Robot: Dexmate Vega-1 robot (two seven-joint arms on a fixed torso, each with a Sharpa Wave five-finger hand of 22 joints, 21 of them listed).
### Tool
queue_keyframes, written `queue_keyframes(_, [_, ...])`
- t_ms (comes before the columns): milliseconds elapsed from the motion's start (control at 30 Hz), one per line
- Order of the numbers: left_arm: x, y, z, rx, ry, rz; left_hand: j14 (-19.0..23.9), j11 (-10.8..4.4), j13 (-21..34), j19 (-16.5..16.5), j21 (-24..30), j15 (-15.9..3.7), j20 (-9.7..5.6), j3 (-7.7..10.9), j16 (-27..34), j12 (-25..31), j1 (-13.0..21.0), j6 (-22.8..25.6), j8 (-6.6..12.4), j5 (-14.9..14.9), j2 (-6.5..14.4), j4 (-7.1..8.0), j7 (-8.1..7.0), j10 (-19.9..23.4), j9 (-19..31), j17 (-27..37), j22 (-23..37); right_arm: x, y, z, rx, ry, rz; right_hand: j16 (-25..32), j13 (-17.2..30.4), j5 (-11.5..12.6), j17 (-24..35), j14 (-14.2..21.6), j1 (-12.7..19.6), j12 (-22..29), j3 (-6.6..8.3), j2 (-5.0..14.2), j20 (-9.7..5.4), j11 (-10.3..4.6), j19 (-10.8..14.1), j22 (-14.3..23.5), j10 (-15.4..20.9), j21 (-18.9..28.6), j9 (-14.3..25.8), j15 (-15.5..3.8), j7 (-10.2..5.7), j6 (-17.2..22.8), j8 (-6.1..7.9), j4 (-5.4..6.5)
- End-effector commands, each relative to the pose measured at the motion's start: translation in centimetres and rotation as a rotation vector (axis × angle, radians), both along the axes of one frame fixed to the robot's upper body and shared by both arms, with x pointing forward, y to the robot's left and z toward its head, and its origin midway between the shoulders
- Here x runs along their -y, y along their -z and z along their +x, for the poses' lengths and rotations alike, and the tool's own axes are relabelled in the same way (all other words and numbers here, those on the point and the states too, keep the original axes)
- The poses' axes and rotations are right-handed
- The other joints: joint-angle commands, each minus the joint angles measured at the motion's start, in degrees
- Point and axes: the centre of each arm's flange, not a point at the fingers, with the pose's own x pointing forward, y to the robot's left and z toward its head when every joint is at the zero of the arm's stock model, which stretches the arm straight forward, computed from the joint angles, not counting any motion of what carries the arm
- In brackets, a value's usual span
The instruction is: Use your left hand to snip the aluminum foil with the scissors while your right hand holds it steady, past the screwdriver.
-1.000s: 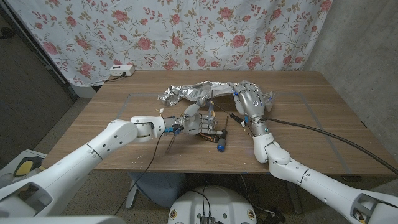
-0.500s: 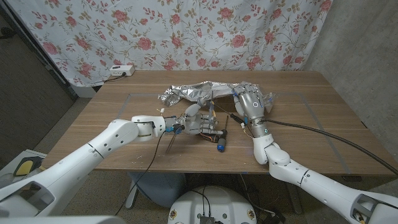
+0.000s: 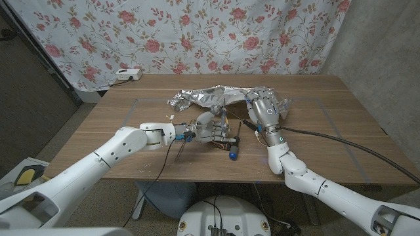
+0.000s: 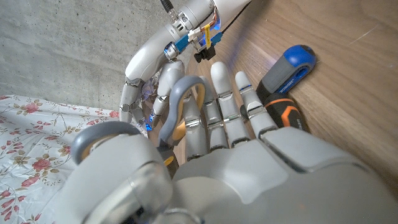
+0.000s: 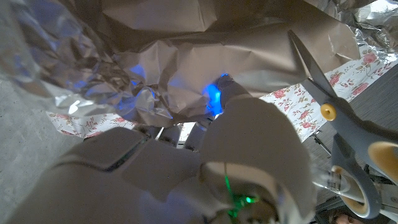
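Right now the left hand sits mid-table with its fingers threaded through the grey handles of the scissors, and it holds them with the blades pointing up toward the aluminum foil. From the left wrist view the grey loop of the scissors wraps around the fingers, a yellow-orange lining showing inside it. Just beside those fingers lies the screwdriver, grey grip with a blue cap, and another tool with a black and orange handle; there is small pale lettering on the grey part, too fine to read. In the head view the screwdriver lies on the wooden table just below the left hand, blue end nearest the robot.

Over on the right, the right hand holds up the crumpled foil at the sheet's right end, fingers spread over it. The right wrist view shows the right hand up against the wrinkled foil, a blue glow at a fingertip, and the scissors with a blade laid on the foil's edge; whether both blades straddle the sheet is hard to make out.

A white power strip lies at the table's far left corner, before the floral curtain.
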Motion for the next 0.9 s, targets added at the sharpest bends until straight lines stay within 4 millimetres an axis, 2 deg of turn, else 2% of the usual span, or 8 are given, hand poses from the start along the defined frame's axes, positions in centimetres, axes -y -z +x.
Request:
queue_keyframes(33, [0.19,0.37,-0.12,-0.002,0.005,-0.008,-0.37,-3.45,8.45,-0.07,0.39,-0.35,-0.03,1.98,0.51,16.46,3.41,0.17,-0.15,-1.20,2.54,-1.00,0.02,3.18,0.04,0.23,0.22,0.01,-0.03,-0.30,0.003,0.001,-0.008,-0.02,0.06,0.14,0.30,0.39,0.58,0.41,0.24,-0.17,-4.29,0.03,0.37,0.18,0.03,0.13,0.15,-11.02,0.12,0.19,0.09,-0.01])
queue_keyframes(300, [0.36,0.47,-0.11,-0.007,0.008,-0.015,-0.92,-3.39,8.56,-0.69,0.77,-0.19,0.05,5.55,0.65,16.23,7.25,0.09,-0.16,-3.65,5.99,-2.34,0.23,2.69,0.43,1.07,0.59,-0.01,0.04,-0.28,-0.002,0.002,-0.008,-0.05,0.05,0.14,0.34,0.41,0.59,0.43,0.25,-0.18,-4.27,0.03,0.37,0.17,0.02,0.17,0.16,-11.01,0.12,0.21,0.10,-0.01])
queue_keyframes(467, [0.47,0.39,-0.08,-0.004,0.007,-0.016,-0.82,-3.39,9.31,-0.75,1.13,-0.19,-0.12,7.10,0.30,16.61,8.00,-0.24,-0.45,-5.00,6.08,-2.41,0.11,2.42,0.53,1.17,0.82,0.11,0.04,-0.16,-0.005,0.002,-0.010,-0.07,0.06,0.14,0.38,0.42,0.60,0.46,0.25,-0.18,-4.25,0.04,0.35,0.17,0.02,0.19,0.17,-11.01,0.12,0.23,0.11,0.00])
queue_keyframes(700, [0.62,0.29,-0.13,0.001,0.009,-0.016,-1.48,-3.26,9.39,-1.27,1.60,-0.18,0.04,11.98,0.11,16.34,11.75,-0.53,-0.63,-6.23,7.18,-3.69,0.03,1.78,0.51,1.78,1.25,0.21,-0.07,-0.12,-0.003,0.002,-0.009,-0.08,0.04,0.13,0.43,0.45,0.60,0.47,0.25,-0.18,-4.24,0.04,0.36,0.17,0.00,0.22,0.17,-11.01,0.13,0.25,0.11,0.01])
queue_keyframes(733, [0.65,0.28,-0.13,0.003,0.008,-0.018,-1.88,-3.19,9.36,-1.57,1.93,-0.23,0.25,15.59,0.15,16.15,14.07,-1.06,-0.41,-6.66,7.61,-4.26,0.07,1.47,1.25,2.32,1.55,0.23,-0.09,-0.13,-0.003,0.001,-0.010,-0.08,0.04,0.13,0.44,0.45,0.60,0.48,0.25,-0.18,-4.25,0.04,0.36,0.17,0.01,0.23,0.18,-11.01,0.13,0.25,0.11,0.02])
queue_keyframes(767, [0.68,0.26,-0.13,0.005,0.008,-0.013,-2.13,-3.09,9.45,-1.64,2.09,-0.08,0.18,16.81,0.14,16.11,14.69,-1.22,-0.67,-6.87,7.65,-4.36,0.17,1.25,0.92,2.66,1.67,0.24,-0.11,-0.14,-0.003,0.000,-0.010,-0.09,0.04,0.13,0.44,0.46,0.60,0.48,0.25,-0.18,-4.25,0.04,0.35,0.17,0.01,0.23,0.18,-11.01,0.13,0.25,0.12,0.02])
queue_keyframes(800, [0.71,0.24,-0.15,0.008,0.007,-0.014,-2.59,-3.13,9.41,-1.96,2.42,-0.04,0.30,19.98,0.04,15.93,16.48,-1.36,-0.72,-7.27,7.82,-4.74,-0.01,0.94,0.90,3.23,1.96,0.25,-0.13,-0.16,-0.001,0.002,-0.009,-0.09,0.05,0.13,0.45,0.46,0.60,0.49,0.25,-0.18,-4.25,0.04,0.35,0.17,0.01,0.24,0.18,-11.01,0.13,0.25,0.12,0.02])
queue_keyframes(900, [0.80,0.23,-0.20,0.007,0.007,-0.016,-3.18,-3.03,10.19,-2.48,3.27,-0.33,0.33,26.43,-0.26,16.08,19.95,-2.20,-0.45,-7.79,8.02,-5.52,-0.57,0.12,1.56,4.22,2.63,0.32,-0.19,-0.16,0.000,0.003,-0.012,-0.10,0.04,0.13,0.47,0.47,0.60,0.50,0.25,-0.19,-4.26,0.04,0.36,0.17,0.01,0.25,0.18,-11.01,0.13,0.27,0.12,0.02])
